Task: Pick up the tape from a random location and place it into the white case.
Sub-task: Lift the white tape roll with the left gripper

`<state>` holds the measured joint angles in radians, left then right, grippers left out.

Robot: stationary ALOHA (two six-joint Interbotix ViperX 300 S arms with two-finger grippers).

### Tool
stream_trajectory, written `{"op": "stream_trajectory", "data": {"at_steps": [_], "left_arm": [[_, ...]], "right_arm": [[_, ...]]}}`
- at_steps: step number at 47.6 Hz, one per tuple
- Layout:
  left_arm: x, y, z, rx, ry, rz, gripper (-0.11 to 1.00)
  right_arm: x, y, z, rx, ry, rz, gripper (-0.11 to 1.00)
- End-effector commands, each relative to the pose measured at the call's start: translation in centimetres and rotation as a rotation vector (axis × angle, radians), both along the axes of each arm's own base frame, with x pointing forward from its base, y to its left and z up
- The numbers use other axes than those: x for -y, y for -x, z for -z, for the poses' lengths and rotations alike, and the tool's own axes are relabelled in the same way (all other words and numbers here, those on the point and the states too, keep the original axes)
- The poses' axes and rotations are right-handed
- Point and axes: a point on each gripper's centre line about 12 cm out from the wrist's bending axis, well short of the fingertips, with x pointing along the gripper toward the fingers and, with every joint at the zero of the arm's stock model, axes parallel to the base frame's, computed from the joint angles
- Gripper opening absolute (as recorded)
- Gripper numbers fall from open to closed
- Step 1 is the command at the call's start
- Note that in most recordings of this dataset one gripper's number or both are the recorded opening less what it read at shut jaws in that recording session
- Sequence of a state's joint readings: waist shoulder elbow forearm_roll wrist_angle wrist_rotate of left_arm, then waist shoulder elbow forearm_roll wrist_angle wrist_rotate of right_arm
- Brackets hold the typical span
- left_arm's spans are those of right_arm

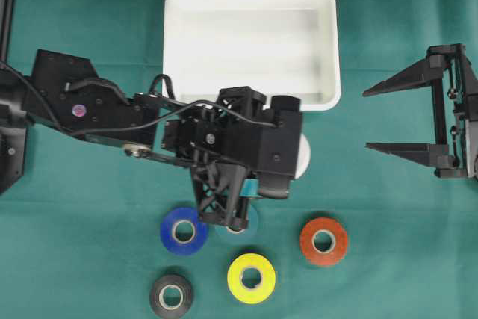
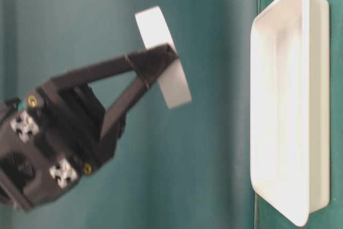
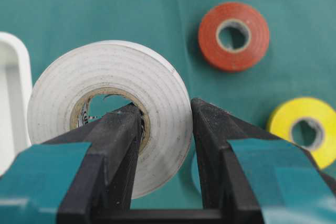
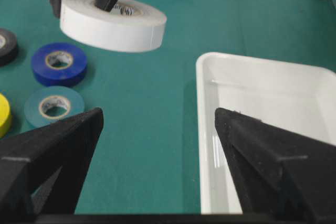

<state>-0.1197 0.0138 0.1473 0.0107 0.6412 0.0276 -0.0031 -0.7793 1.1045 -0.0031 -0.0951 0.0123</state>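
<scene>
The left gripper pinches the white tape through its core, lifted at centre frame overhead, just below the white case; carry it level over the tray before lowering and letting go; the right gripper idles agape at right.

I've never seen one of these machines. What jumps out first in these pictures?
First, the left gripper holding a white tape roll in the air, one finger through its hole, just short of the big white case. Then the colored rolls lying flat on the green cloth: blue, orange-red, yellow and black. At the right edge, the right gripper waits wide open, holding nothing.
</scene>
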Motion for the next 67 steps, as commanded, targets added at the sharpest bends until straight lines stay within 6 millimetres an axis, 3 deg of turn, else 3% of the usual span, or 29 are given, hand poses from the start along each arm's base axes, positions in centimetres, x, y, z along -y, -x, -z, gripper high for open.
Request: {"op": "stream_trajectory", "data": {"at_steps": [1,21,39,46,67], "left_arm": [[-0.1,1.1,-2.3,0.058,0.008,-0.002,0.26],[0.2,5.2,-1.5,0.032,0.027,0.001,0.25],[-0.3,5.4,-1.3,0.04,0.024,-0.01,0.25],[-2.0,5.0,-1.5,0.064,0.024,-0.053,0.25],[-11.2,5.0,-1.6,0.087,0.012,-0.282,0.26]], "right_arm": [[0.0,-0.2,-0.6,0.017,0.002,0.001,0.9],[0.0,-0.2,-0.6,0.017,0.002,0.001,0.9],[0.0,-0.2,-0.6,0.018,0.003,0.001,0.9],[0.0,-0.2,-0.6,0.017,0.005,0.0,0.9],[0.0,-0.2,-0.4,0.002,0.009,-0.001,0.9]]}}
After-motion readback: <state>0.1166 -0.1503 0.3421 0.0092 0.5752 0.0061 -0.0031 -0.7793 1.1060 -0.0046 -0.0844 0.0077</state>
